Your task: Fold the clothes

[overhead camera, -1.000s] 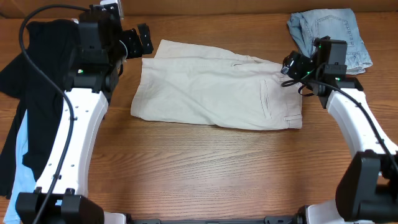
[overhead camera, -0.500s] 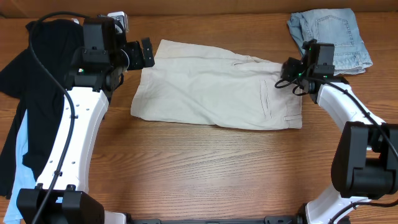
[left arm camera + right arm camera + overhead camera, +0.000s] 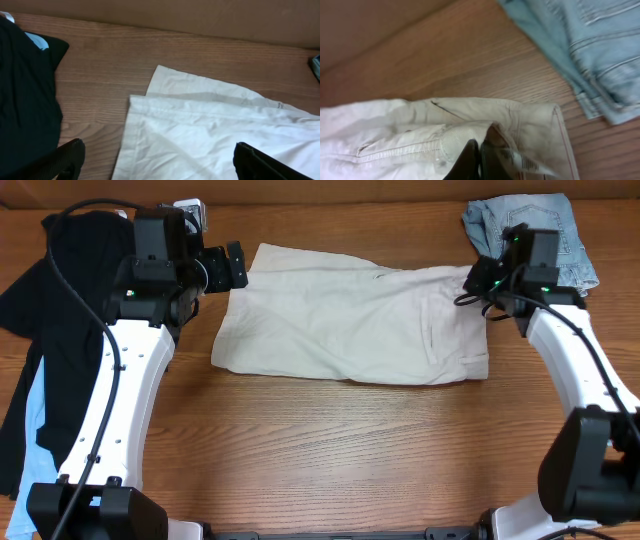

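Observation:
The beige khaki shorts [image 3: 340,325] lie spread flat mid-table, waistband to the right. My right gripper [image 3: 477,278] is shut on the far corner of the waistband [image 3: 465,137]. Its fingertips [image 3: 481,159] pinch the cloth beside a white label, and that corner is lifted slightly. My left gripper [image 3: 230,266] hovers open over the shorts' far-left leg corner. In the left wrist view its fingers [image 3: 65,160] stand wide apart above the cloth [image 3: 210,125], holding nothing.
A black top [image 3: 60,300] lies heaped at the left edge over a light-blue shirt [image 3: 35,455], close to the left arm. Pale denim shorts [image 3: 535,230] sit folded at the far right corner, just behind the right gripper. Bare wood lies in front of the shorts.
The right gripper has shut on the waistband corner and drawn it up and toward the far right. The left gripper has stayed open and moved slightly down and nearer.

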`<state>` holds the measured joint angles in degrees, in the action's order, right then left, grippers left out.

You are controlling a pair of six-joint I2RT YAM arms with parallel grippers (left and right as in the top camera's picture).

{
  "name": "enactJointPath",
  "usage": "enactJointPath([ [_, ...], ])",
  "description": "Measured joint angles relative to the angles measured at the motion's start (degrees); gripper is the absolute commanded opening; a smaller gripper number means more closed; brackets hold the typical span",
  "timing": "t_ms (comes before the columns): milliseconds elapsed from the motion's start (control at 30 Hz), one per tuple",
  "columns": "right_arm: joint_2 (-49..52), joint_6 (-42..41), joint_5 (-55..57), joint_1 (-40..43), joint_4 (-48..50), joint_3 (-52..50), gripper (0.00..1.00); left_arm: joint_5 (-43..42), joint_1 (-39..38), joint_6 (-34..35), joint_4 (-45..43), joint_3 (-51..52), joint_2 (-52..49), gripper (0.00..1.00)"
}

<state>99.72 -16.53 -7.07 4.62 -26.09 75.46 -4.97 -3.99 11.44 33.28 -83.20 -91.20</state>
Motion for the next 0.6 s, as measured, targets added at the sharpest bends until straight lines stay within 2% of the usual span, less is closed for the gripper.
enactJointPath([
  [167,0.85,-0.79,0.07,4.44,-2.4,0.5,0.04,0.0,0.0,-1.16,-0.02,0.0,0.0,0.94],
  [333,8.15,-1.2,0.35,8.48,-3.19,0.52,0.04,0.0,0.0,-1.36,-0.28,0.0,-1.01,0.93],
  [367,9.51,-1.27,0.44,8.66,-3.23,0.52,0.11,0.0,0.0,-1.38,-0.42,0.0,-1.64,0.93],
  [400,11.06,-1.31,0.39,8.79,-3.28,0.52,0.29,0.0,0.0,-1.38,-0.76,0.0,-2.6,0.93],
  [433,12.41,-1.38,0.24,8.79,-3.34,0.52,0.54,0.0,0.0,-1.38,-1.18,0.0,-3.58,0.93],
  [467,13.38,-1.49,0.0,8.79,-3.52,0.5,0.64,0.0,0.0,-1.38,-1.73,0.0,-4.55,0.93],
  [533,14.4,-1.46,-0.5,8.79,-3.87,0.5,0.73,0.0,0.0,-1.4,-3.69,0.0,-7.28,0.94],
  [600,14.47,-1.31,-1.6,8.79,-3.85,0.5,0.74,-0.02,0.0,-1.4,-6.12,0.0,-10.14,0.96],
])
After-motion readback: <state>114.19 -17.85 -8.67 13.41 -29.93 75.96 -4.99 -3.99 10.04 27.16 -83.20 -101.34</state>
